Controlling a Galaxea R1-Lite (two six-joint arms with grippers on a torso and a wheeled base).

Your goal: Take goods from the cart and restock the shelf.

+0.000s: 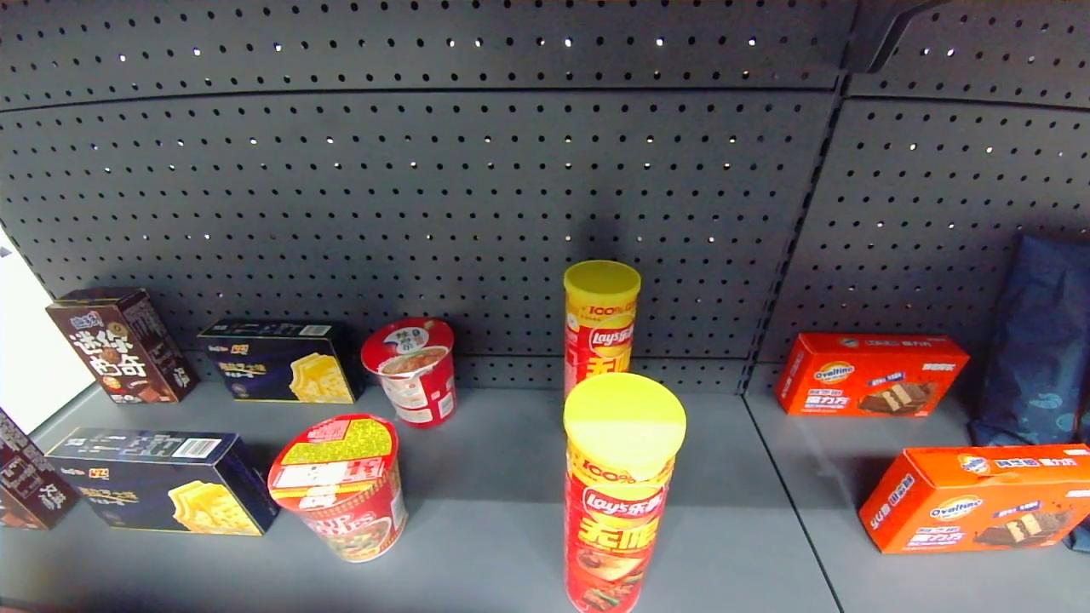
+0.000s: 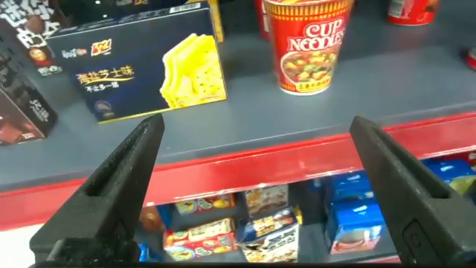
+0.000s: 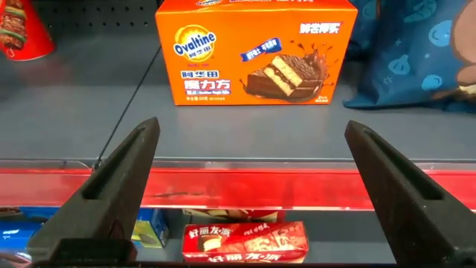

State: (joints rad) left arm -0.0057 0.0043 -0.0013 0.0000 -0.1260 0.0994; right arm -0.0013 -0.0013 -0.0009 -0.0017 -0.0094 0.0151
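The left gripper, fingers spread wide and empty, hangs before the grey metal shelf, facing a dark blue cardboard cracker box and a red paper noodle cup. The right gripper, equally wide and empty, faces an orange cardboard wafer box. A tall red crisp tube with a yellow lid stands mid-shelf, a second tube just behind it.

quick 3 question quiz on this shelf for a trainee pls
1. True or false: the front chip can stands upright on the shelf.
2. In the head view, what lies just left of the front cup noodles? A) a dark blue cracker box B) an orange box C) a bag
3. Fill in: the left gripper is ____ and holds nothing.

Key: 1 true; 2 A; 3 open
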